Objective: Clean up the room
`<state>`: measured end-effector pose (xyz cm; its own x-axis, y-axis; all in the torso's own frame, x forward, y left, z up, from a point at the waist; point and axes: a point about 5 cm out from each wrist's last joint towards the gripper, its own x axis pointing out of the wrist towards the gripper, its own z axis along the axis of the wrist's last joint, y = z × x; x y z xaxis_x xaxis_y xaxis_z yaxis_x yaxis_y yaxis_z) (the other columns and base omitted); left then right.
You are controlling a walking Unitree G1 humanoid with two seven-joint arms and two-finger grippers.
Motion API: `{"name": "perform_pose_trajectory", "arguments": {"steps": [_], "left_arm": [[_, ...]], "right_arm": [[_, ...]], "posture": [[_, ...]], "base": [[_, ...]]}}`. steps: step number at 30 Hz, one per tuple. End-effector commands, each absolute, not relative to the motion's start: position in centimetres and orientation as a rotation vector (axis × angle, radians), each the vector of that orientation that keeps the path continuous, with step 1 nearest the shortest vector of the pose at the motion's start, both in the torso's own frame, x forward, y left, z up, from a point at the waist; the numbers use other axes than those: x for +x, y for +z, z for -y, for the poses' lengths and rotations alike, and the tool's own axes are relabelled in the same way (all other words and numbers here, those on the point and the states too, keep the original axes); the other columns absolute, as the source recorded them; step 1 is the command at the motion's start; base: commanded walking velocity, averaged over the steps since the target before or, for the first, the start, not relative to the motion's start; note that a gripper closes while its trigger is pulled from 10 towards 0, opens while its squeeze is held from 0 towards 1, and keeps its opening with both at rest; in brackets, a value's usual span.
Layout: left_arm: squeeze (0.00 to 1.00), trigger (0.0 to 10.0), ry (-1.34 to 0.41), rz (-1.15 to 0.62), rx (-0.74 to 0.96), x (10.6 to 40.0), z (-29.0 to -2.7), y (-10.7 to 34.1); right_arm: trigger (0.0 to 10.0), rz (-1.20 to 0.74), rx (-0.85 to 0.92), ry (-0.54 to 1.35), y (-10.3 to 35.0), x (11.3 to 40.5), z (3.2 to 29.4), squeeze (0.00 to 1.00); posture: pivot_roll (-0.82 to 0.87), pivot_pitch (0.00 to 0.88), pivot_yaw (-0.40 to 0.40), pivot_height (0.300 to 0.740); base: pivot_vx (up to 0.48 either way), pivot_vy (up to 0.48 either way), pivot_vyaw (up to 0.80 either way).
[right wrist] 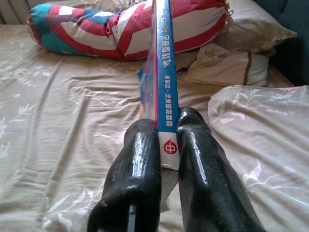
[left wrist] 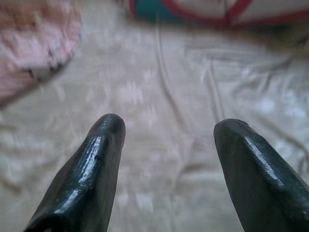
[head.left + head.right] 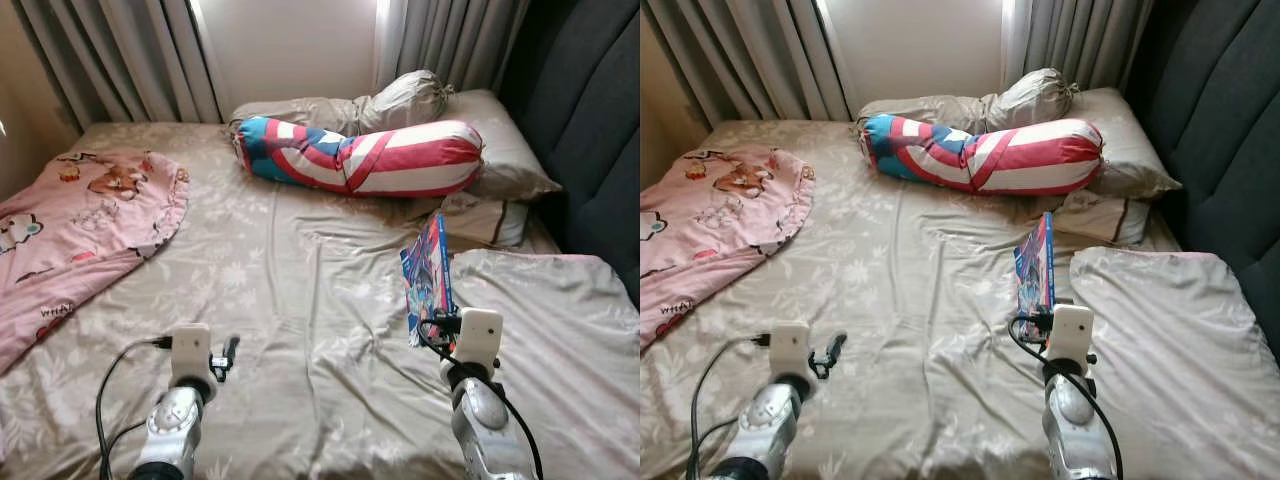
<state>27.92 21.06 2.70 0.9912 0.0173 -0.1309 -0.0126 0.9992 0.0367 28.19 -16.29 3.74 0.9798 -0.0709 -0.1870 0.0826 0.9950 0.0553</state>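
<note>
I stand at the side of a bed with a beige flowered sheet (image 3: 300, 290). My right gripper (image 1: 166, 123) is shut on the lower end of a thin blue book (image 1: 164, 72), held upright on its edge above the sheet. From the head, the book (image 3: 428, 272) rises just ahead of my right wrist. My left gripper (image 2: 171, 123) is open with nothing between its fingers (image 2: 104, 154), hovering well above the sheet at the near left (image 3: 228, 352).
A red, white and blue bolster (image 3: 360, 155) lies along the far side of the bed before beige pillows (image 3: 500, 140). A pink cartoon blanket (image 3: 80, 220) covers the left side. A folded beige cover (image 3: 550, 330) lies at the right, beside a dark headboard (image 3: 590, 120).
</note>
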Motion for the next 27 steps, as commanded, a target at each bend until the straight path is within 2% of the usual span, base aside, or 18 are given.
{"name": "perform_pose_trajectory", "arguments": {"steps": [1, 6, 27], "left_arm": [[0.00, 10.0, 0.036, -0.124, 0.028, 27.2, -21.7, 2.6], [0.00, 10.0, 0.031, -0.082, 0.034, 26.5, -21.5, 2.9], [0.00, 10.0, 0.019, -0.054, 0.040, 27.3, -20.9, 4.5]], "right_arm": [[10.0, -0.120, 0.058, -0.071, 5.0, 28.6, 16.3, 0.00], [10.0, -0.121, 0.059, -0.067, 4.9, 28.5, 16.3, 0.00], [10.0, -0.134, 0.068, -0.028, 4.9, 28.8, 15.8, 0.00]], "posture": [[-0.09, 0.025, -0.004, 0.740], [-0.09, 0.017, -0.004, 0.740], [-0.10, 0.000, 0.000, 0.735]], "base": [[0.000, 0.000, 0.00], [0.000, 0.000, 0.00], [0.000, 0.000, 0.00]]}}
